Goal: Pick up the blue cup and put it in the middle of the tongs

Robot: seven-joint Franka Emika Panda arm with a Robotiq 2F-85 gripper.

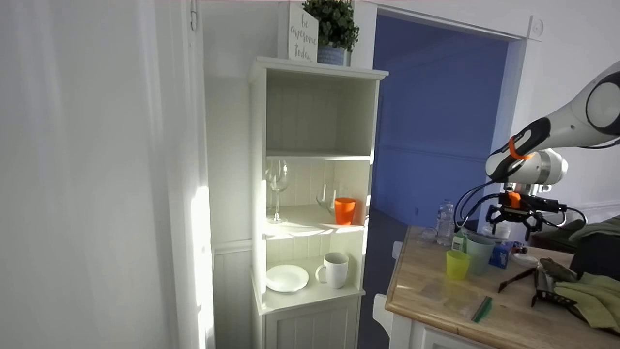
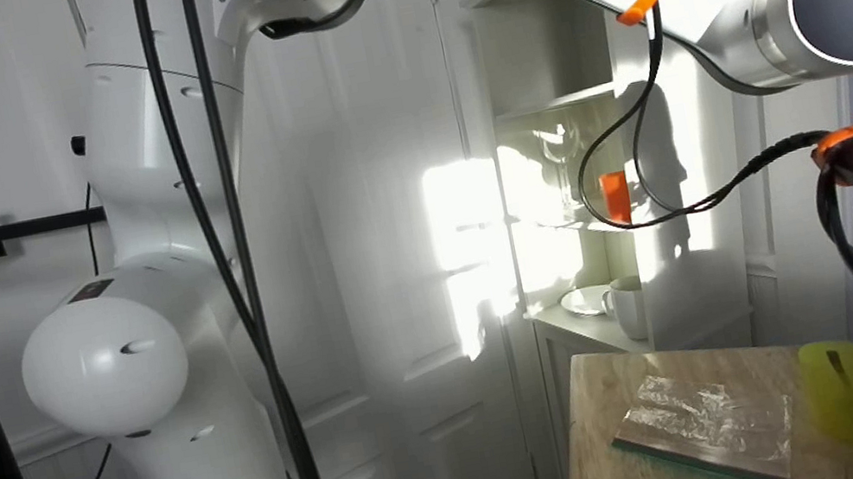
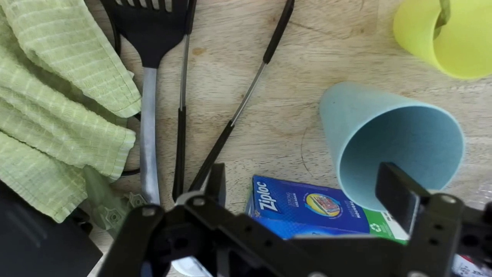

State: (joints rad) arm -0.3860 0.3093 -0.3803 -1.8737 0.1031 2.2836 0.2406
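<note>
Standing beside the counter (image 1: 523, 317) in an exterior view, a white cabinet (image 1: 302, 118) holds a stemmed glass (image 1: 277, 182), another glass (image 1: 326, 196) and an orange cup (image 1: 345, 211) in its middle compartment, with a plate (image 1: 286, 278) and a white mug (image 1: 336, 270) in the one below. Above the counter hangs the claw (image 3: 305, 182), its fingers (image 3: 396, 184) spread wide apart. Beneath it, in the wrist view, lie the tongs (image 3: 213, 154), arms in a narrow V, just beside a spatula (image 3: 149, 115). The blue cup (image 3: 346, 115) stands upright on the counter, apart from the tongs and near a Ziploc box (image 3: 296, 206); one finger hides part of its mouth in the wrist view. Near it, the yellow-green cup (image 3: 417, 34) holds a slim dark object (image 3: 444, 14), too unclear to name.
</note>
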